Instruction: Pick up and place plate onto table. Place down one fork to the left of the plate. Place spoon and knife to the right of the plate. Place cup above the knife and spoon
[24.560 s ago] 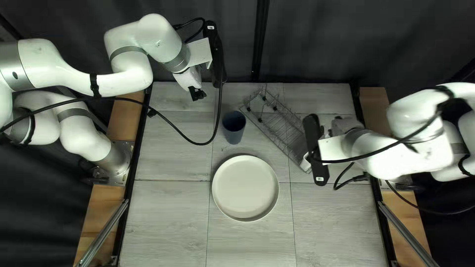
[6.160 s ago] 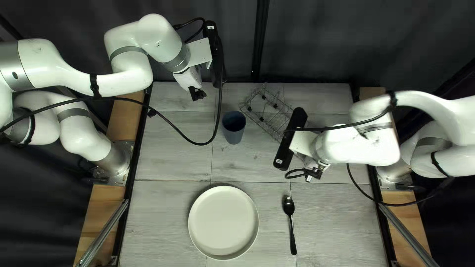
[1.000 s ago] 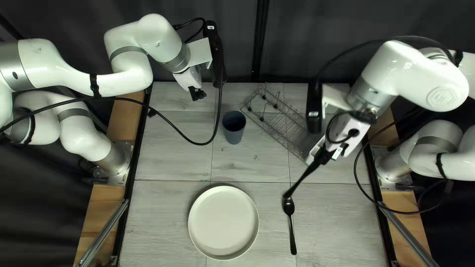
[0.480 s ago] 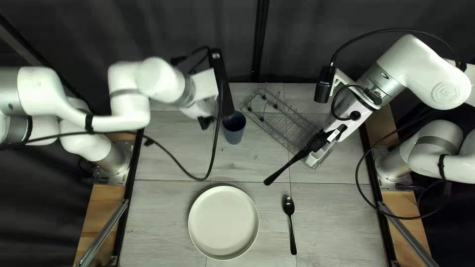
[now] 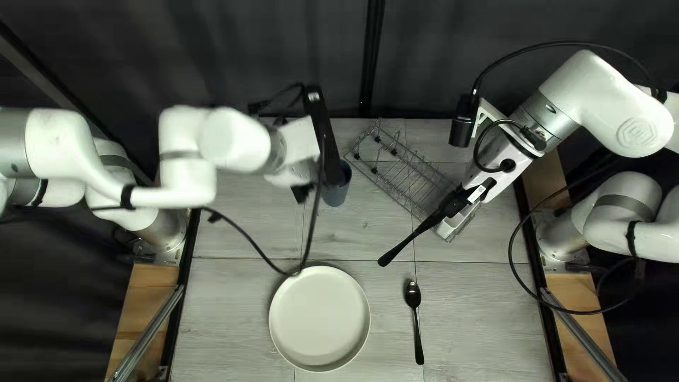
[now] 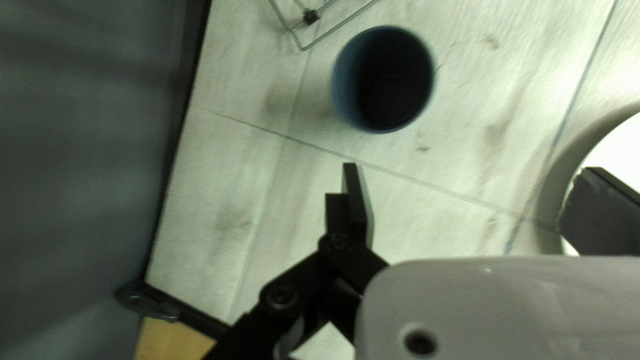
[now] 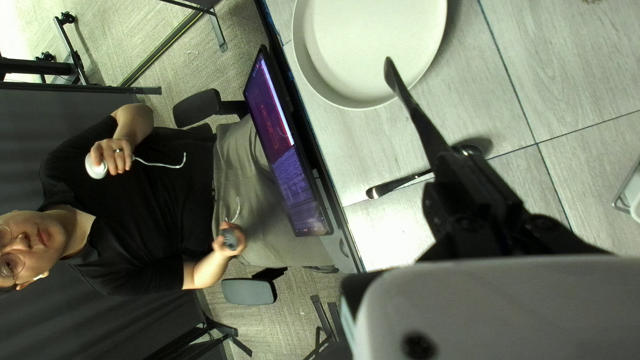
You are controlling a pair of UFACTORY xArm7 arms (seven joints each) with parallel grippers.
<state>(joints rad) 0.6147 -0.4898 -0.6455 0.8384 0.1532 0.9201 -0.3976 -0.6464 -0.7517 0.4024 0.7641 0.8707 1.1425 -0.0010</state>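
Observation:
In the top left view my left gripper (image 5: 303, 192) hangs just left of the blue cup (image 5: 338, 185), which its arm partly covers. In the left wrist view the left gripper (image 6: 470, 177) stands open, with the upright cup (image 6: 383, 80) ahead of it. My right gripper (image 5: 453, 204) is raised over the rack's near end, shut on a slim black utensil (image 5: 407, 247); its kind I cannot tell. The right wrist view shows this utensil (image 7: 421, 127) projecting from the right gripper (image 7: 448, 157). The plate (image 5: 320, 318) lies near the table's front, with the spoon (image 5: 414, 318) to its right.
A wire rack (image 5: 403, 170) stands slanted behind the plate and spoon. The left arm's cable loops down to the plate's far rim. Past the table's near edge sit a person (image 7: 133, 193) and a screen (image 7: 283, 147).
Over the last second my left arm has come nearer the cup and the table's front. The right gripper has turned, swinging its utensil away from the spoon. Earlier, the plate moved nearer and the spoon appeared.

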